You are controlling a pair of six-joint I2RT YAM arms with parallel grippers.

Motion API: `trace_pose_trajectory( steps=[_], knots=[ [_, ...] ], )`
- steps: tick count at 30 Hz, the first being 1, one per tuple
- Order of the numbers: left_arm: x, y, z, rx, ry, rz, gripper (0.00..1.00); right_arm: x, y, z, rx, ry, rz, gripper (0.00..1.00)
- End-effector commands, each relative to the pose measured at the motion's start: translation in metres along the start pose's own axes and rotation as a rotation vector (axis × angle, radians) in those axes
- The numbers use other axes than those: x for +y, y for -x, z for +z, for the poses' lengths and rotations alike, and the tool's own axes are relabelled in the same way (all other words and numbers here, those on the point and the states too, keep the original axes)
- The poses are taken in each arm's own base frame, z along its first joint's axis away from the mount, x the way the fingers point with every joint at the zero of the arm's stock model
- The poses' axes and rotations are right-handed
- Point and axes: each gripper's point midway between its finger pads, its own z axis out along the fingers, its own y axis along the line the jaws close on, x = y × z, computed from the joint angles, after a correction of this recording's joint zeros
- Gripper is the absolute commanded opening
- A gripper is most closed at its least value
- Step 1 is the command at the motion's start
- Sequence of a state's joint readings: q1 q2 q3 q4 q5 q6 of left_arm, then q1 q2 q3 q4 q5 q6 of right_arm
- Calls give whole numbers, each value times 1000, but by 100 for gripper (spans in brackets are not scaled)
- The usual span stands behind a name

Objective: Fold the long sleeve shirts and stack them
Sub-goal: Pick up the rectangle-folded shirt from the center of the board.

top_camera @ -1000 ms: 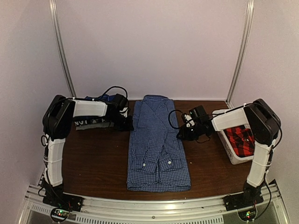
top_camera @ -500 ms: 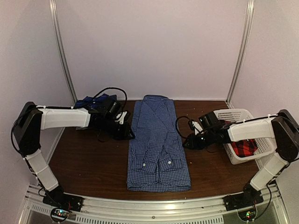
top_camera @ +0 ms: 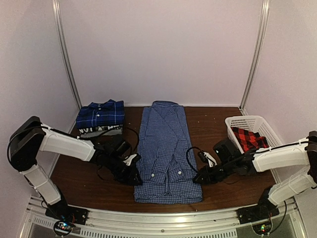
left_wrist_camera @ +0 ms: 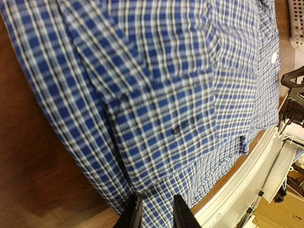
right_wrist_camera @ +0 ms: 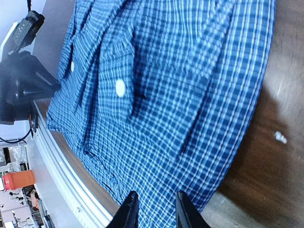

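The blue-and-white checked shirt (top_camera: 166, 148) lies lengthwise down the middle of the table (top_camera: 218, 124), narrowed into a long strip with its cuffs on top. Both arms are low at its near end, the left gripper (top_camera: 132, 172) at the left edge and the right gripper (top_camera: 199, 178) at the right edge. In each wrist view the fingers are parted only a little, with the hem showing in the gap and nothing pinched, as far as I can tell. That narrow opening worries me. The strip is several layers thick here, so a finger could catch only the top layer and the fold would fall apart on lifting. If the two sides bite unevenly the cloth goes over skewed, and the loose cuffs could slide out. A finger might also shove the hem into a bunch. The dark blue plaid shirt (top_camera: 100, 114) sits folded at the back left, and the red-and-black shirt (top_camera: 249, 139) waits in the basket (top_camera: 237, 120).
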State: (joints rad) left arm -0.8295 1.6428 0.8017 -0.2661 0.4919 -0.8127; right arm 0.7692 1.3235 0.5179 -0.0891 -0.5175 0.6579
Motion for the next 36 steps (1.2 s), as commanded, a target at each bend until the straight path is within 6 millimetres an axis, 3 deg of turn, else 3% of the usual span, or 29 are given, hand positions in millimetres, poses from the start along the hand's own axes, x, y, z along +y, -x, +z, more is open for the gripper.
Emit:
trace_pose_trajectory(
  steps=[1, 11, 20, 23, 29, 36],
  knots=[
    [-20, -18, 1, 29, -80, -4, 24, 5, -26, 1, 54, 60, 61, 29],
    [-19, -56, 1, 115, -102, -31, 24, 10, -61, 1, 132, 83, 96, 29],
    [1, -80, 8, 173, -61, -48, 24, 4, -88, -1, 206, 39, 79, 29],
    [-4, -74, 1, 151, -45, -24, 24, 5, -81, -8, 182, 8, 59, 30],
    [-14, -62, -21, 98, -41, -9, 28, 8, -47, -22, 81, -38, 45, 39],
    [1, -12, -55, -88, -93, -78, 38, -1, -3, -27, -41, -3, 110, 53]
  ],
)
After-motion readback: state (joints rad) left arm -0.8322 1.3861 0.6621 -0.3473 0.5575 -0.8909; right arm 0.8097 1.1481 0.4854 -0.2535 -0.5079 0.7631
